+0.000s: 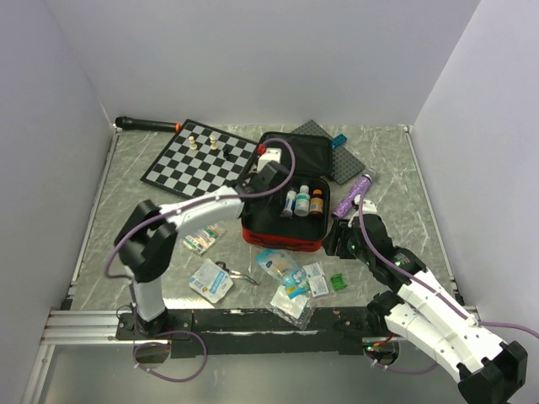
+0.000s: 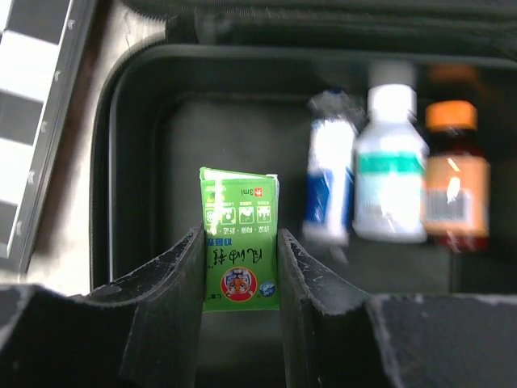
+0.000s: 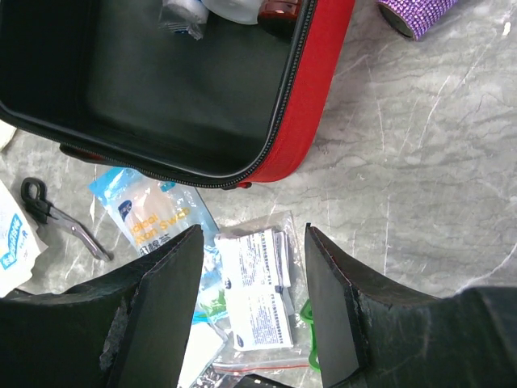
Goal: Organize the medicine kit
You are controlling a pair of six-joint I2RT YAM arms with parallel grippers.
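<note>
**Green box gripped over the open kit; right fingers wide above the loose packets**

The left gripper [image 2: 240, 233] has its two fingers pressed on the sides of a small green box [image 2: 239, 202], held upright over the black lining of the medicine kit [image 1: 282, 235]. The right gripper [image 3: 252, 234] hangs with its fingers wide apart and nothing between them, above a clear packet [image 3: 254, 291] holding a printed leaflet.

The kit lies open at the middle of the table [image 1: 404, 185], its lid folded towards the far edge. Two bottles [image 1: 303, 200] and a wrapped tube lie side by side at its right end. A blue sachet [image 3: 149, 214] and small scissors [image 3: 60, 218] lie just before the kit's near wall. A chessboard [image 1: 200, 160] sits left of the kit, and a purple glitter tube [image 1: 354, 195] lies at its right side.
</note>
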